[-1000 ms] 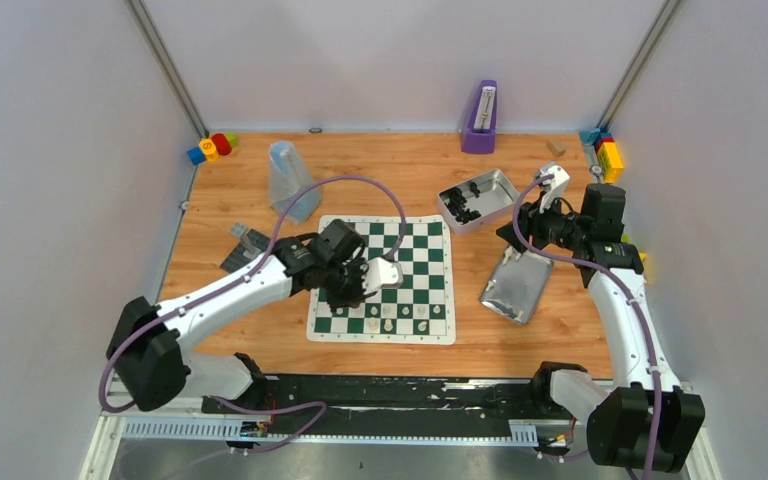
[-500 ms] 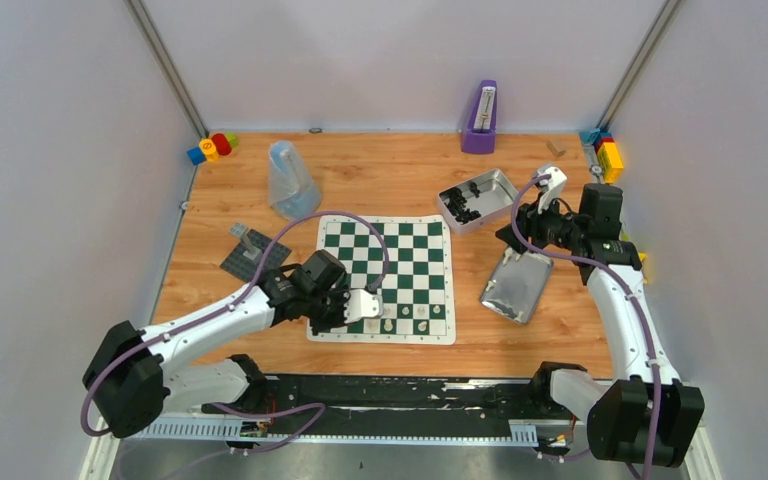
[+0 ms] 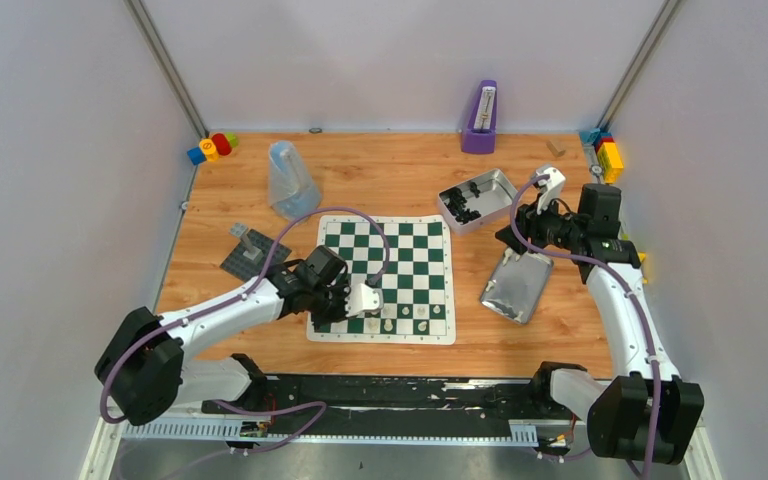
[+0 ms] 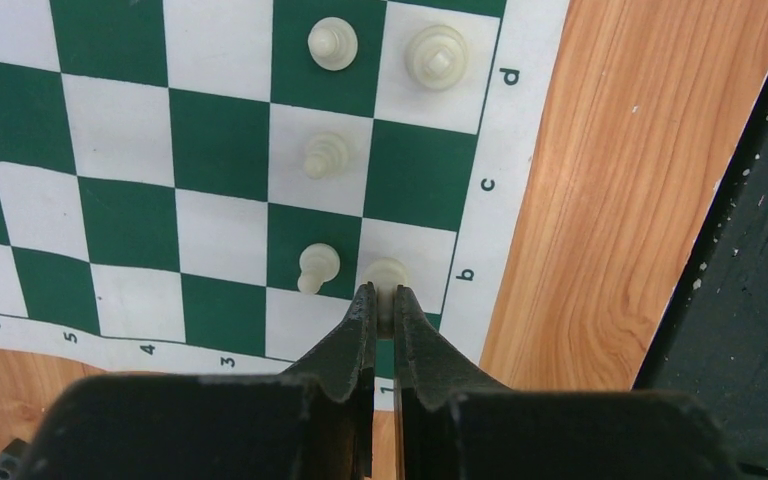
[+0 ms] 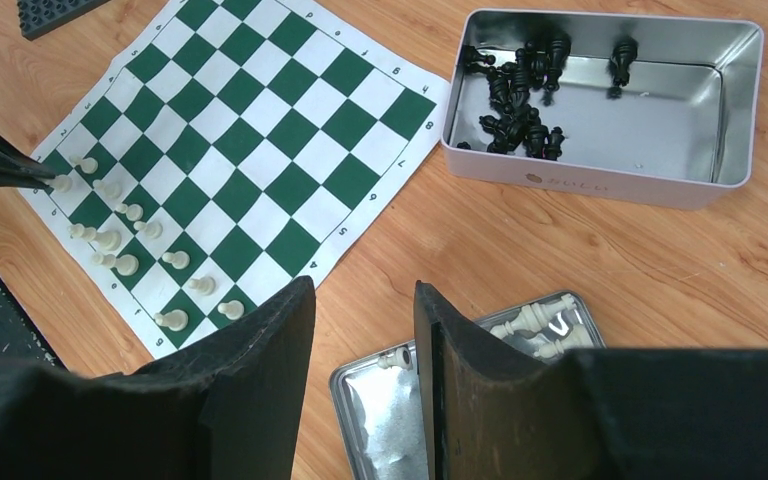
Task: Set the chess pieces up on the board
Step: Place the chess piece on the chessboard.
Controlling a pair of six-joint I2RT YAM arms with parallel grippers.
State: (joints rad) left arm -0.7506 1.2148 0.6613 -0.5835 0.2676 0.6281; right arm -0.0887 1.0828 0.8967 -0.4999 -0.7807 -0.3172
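The board (image 3: 400, 250) is a green-and-white checked mat lying in the middle of the table. Several cream chess pieces (image 3: 388, 318) stand on its two nearest rows. My left gripper (image 4: 383, 292) is at the board's near left corner, shut on a cream chess piece (image 4: 387, 272) over the white square by the letter b. A pawn (image 4: 318, 268) stands just left of it. In the right wrist view the same held piece (image 5: 60, 183) shows at the left fingers' tip. My right gripper (image 5: 363, 290) is open and empty above a tin lid (image 5: 400, 420) holding loose cream pieces (image 5: 550, 325).
A silver tin (image 3: 477, 200) of black pieces sits right of the board. A dark grey plate with a post (image 3: 250, 250) lies left of it. A clear plastic bag (image 3: 288, 180), a purple box (image 3: 480, 118) and coloured blocks (image 3: 210, 147) stand farther back. A black rail (image 4: 740, 250) runs along the near edge.
My left gripper has come down a little at the board's near left corner, still shut on the piece. The right arm has not moved.
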